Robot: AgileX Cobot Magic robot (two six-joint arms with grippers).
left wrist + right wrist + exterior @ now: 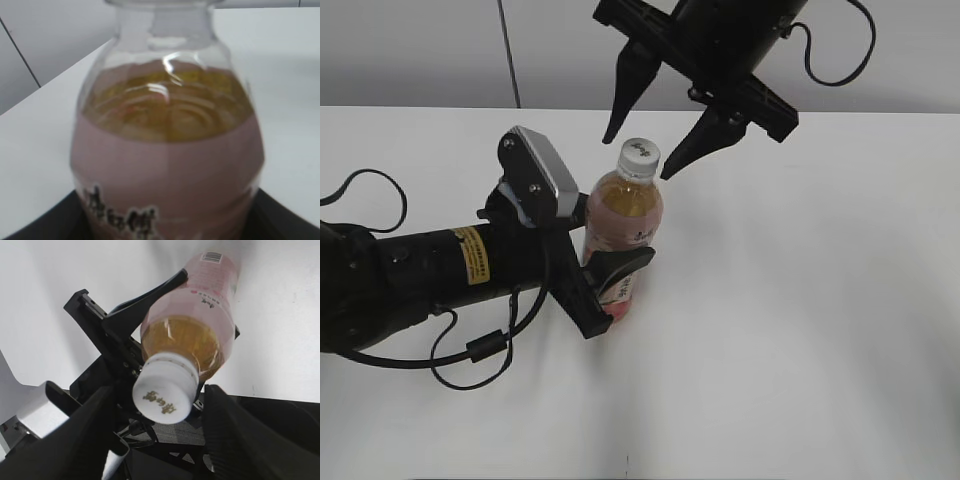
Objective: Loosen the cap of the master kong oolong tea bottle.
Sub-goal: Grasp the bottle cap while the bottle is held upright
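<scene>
The master kong oolong tea bottle point(623, 225) stands upright on the white table, amber tea above a pink label. My left gripper point(612, 285) is shut on the bottle's lower body; the bottle fills the left wrist view point(167, 145), with dark jaw edges at the bottom corners. The white cap point(639, 152) with a small dark mark is on the neck. My right gripper point(638, 155) hangs open over it, one finger on each side, not touching. In the right wrist view the cap point(164, 388) sits between the two dark fingers of the right gripper point(160, 415).
The white table point(820, 300) spreads to the right and front of the bottle. A grey wall runs behind the far table edge. The left arm's black cable point(470, 355) loops on the table at the left.
</scene>
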